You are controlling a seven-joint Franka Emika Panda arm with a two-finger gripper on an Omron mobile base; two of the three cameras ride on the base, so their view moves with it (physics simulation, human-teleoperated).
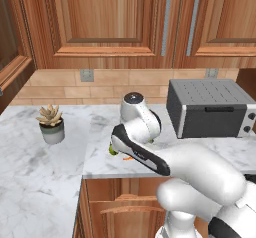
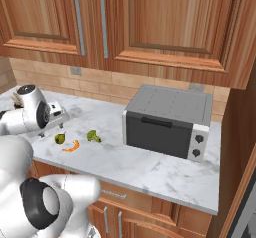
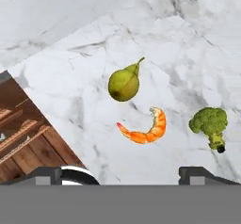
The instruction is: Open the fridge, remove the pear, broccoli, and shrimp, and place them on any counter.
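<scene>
A: We have the pear [image 3: 124, 83], the shrimp [image 3: 146, 128] and the broccoli [image 3: 210, 124] lying on the marble table [image 3: 70, 82], left to right in the hand view, close together but apart, near the front edge.

B: And our tool [image 3: 121, 175]?

A: It hangs above them, tips spread wide, holding nothing.

B: How would they handle?

A: We judge all three light. The pear looks smooth and may roll; take it across the belly. The shrimp is thin and low; pinch its curved middle. The broccoli's crown gives; its stalk looks firmer.
</scene>
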